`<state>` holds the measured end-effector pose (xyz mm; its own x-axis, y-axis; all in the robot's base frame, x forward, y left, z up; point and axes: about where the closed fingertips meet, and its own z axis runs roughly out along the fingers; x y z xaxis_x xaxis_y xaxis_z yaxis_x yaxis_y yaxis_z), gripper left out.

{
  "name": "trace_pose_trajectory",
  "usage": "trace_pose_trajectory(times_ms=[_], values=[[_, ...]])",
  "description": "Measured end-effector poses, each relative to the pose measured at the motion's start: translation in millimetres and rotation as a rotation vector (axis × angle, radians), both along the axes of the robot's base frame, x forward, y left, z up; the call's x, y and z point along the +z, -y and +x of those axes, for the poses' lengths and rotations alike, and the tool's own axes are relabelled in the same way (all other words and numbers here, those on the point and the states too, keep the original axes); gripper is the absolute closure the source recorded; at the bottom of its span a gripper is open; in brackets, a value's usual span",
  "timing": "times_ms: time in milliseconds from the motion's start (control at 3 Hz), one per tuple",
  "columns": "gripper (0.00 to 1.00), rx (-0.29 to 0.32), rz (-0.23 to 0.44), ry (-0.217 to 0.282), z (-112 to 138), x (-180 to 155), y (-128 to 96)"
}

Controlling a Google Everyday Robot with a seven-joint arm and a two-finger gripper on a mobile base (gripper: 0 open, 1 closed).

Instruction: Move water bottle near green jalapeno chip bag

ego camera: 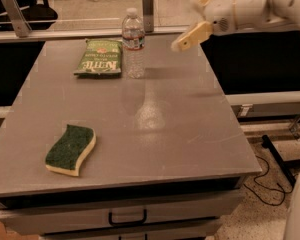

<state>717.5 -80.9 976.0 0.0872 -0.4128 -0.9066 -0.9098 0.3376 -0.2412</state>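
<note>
The robot's white arm reaches in from the upper right, its tan-tipped two-finger gripper (183, 41) hanging in the air above the far right part of the table, apart from every object. It grips nothing; it is fully open. To its left, the clear ribbed plastic water bottle (133, 44) with a white cap stands upright just beside the right edge of the flat green jalapeno chip bag (99, 57). A wavy green-topped yellow sponge (71, 149) lies near the front left of the grey metal table (190, 129).

High front view, tool (188, 31) upper right
</note>
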Motion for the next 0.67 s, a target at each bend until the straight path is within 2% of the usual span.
trace_pose_trajectory(times_ms=[333,667], values=[[0.00,-0.131,-0.002,0.106,-19.8,48.6,97.5],[0.00,-0.155,-0.001,0.118,-23.0,55.0,113.4]])
